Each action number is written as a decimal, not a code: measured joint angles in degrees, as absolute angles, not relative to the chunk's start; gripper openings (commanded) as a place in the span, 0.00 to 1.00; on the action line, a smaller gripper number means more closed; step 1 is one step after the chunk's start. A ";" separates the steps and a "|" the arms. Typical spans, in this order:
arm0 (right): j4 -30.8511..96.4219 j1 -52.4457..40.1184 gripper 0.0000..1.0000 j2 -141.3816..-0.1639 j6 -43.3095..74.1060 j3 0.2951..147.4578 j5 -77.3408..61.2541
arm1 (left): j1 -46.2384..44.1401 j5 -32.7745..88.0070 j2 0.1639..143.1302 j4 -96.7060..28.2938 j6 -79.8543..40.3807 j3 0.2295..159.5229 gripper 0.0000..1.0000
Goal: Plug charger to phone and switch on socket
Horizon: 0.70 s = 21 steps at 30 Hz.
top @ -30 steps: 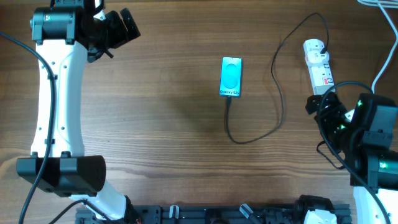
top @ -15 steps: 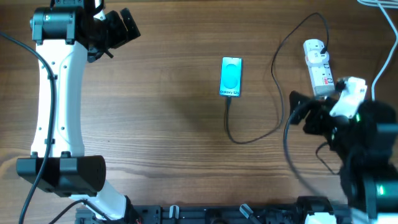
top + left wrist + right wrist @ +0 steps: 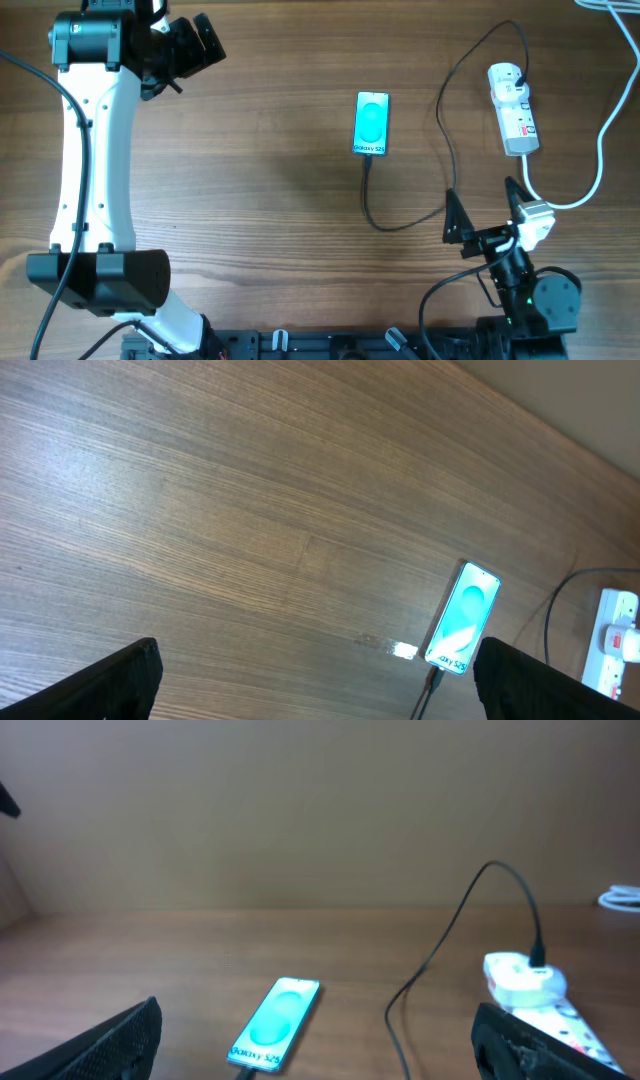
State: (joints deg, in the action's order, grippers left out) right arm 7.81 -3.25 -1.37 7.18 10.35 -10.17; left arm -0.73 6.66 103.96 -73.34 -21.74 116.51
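Note:
The phone (image 3: pixel 371 124) lies face up mid-table with a cyan-green lit screen; it also shows in the left wrist view (image 3: pixel 462 618) and the right wrist view (image 3: pixel 277 1023). The charger cable (image 3: pixel 447 185) runs from a plug in the white socket (image 3: pixel 513 110), loops down, and its tip (image 3: pixel 368 163) meets the phone's white-band end. My right gripper (image 3: pixel 486 206) is open and empty near the front edge, below the socket. My left gripper (image 3: pixel 193 47) is open and empty at the far left. Both sets of jaws stand wide apart in the wrist views.
The socket's thick white lead (image 3: pixel 596 165) curves from the strip's near end out to the right and up past the table's far right corner. The cable loop (image 3: pixel 385 226) lies between the phone and my right gripper.
My right arm has pulled back from beside the socket toward the table's front edge, uncovering the strip's near end and white lead. The left arm, phone and cable have not moved.

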 measured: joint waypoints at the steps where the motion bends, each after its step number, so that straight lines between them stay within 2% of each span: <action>1: 5.61 -3.70 1.00 -1.26 7.18 8.12 -10.22 | -0.73 6.66 103.98 -73.34 -21.74 116.49 1.00; 7: -5.08 -4.27 1.00 -1.04 7.27 0.67 -9.58 | -0.73 6.66 103.98 -73.36 -21.74 116.49 1.00; 13: -0.19 -4.36 0.99 -0.89 8.01 0.40 -7.27 | -0.73 6.66 103.98 -73.36 -21.74 116.51 1.00; 21: -0.16 -4.36 1.00 -0.89 8.32 0.40 -7.18 | -0.73 6.66 103.98 -73.34 -21.74 116.51 1.00</action>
